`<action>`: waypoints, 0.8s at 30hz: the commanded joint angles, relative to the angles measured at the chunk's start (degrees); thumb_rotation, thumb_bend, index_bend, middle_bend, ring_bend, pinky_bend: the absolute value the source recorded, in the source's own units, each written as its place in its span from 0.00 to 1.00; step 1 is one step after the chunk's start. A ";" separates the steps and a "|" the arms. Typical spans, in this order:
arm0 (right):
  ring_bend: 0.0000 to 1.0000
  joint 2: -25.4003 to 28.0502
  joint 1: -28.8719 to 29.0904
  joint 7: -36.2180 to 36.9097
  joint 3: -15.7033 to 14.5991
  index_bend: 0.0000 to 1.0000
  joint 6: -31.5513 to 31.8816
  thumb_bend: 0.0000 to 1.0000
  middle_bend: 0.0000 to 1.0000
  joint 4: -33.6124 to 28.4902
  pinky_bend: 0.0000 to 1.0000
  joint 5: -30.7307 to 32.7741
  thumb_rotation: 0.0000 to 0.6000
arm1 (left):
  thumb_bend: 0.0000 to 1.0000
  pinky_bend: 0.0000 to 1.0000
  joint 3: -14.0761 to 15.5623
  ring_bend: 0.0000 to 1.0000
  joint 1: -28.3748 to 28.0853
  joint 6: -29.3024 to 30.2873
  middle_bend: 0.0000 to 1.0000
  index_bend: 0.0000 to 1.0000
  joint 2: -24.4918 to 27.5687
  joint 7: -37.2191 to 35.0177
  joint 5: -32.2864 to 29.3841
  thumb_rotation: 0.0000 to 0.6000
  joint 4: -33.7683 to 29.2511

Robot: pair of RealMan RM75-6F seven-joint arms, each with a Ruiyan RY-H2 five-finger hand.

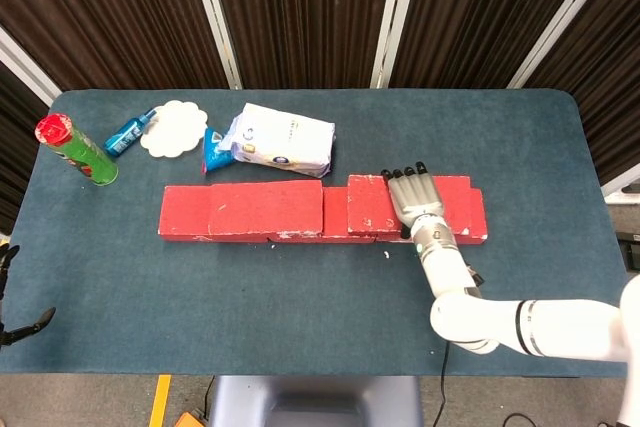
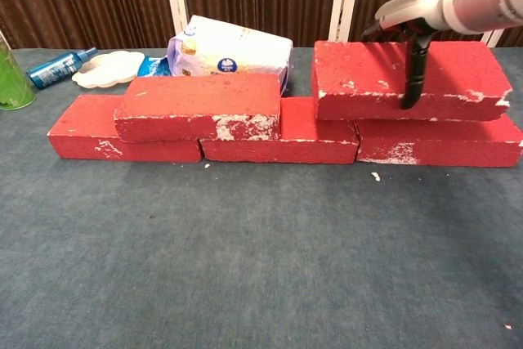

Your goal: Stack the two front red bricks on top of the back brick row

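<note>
Head view: right hand (image 1: pixel 415 197) lies palm-down over a red rectangular brick (image 1: pixel 372 209), fingers over its far edge, gripping it. That brick is held just above the right part of the back row of red bricks (image 1: pixel 190 213) on the blue-carpeted bench (image 1: pixel 300 297). A stacked red brick (image 1: pixel 266 205) is on the row's left part. Left hand barely visible at the frame edge, state unclear.

Chest view: right hand (image 2: pixel 409 22) grips the brick (image 2: pixel 359 79), thumb down its front face, brick held just above the row (image 2: pixel 82 132). White plastic pack (image 2: pixel 233 51) behind.
</note>
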 commanded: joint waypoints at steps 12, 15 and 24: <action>0.23 -4.70 1.51 -0.83 -0.52 0.25 -2.46 0.00 0.32 6.09 0.00 1.34 1.00 | 0.20 0.00 0.41 0.00 -0.49 -0.59 0.00 0.00 -0.69 2.00 0.61 1.00 -0.32; 0.23 -5.33 1.95 -1.25 -0.52 0.25 -2.78 0.00 0.32 7.08 0.00 2.61 1.00 | 0.20 0.00 0.41 0.00 -0.53 -0.66 0.00 0.00 -0.71 2.41 0.51 1.00 -0.34; 0.23 -6.49 2.71 -1.29 0.10 0.25 -4.04 0.00 0.32 8.66 0.00 4.28 1.00 | 0.20 0.00 0.21 0.00 -0.47 -0.69 0.00 0.00 -0.65 2.35 -0.01 1.00 -0.31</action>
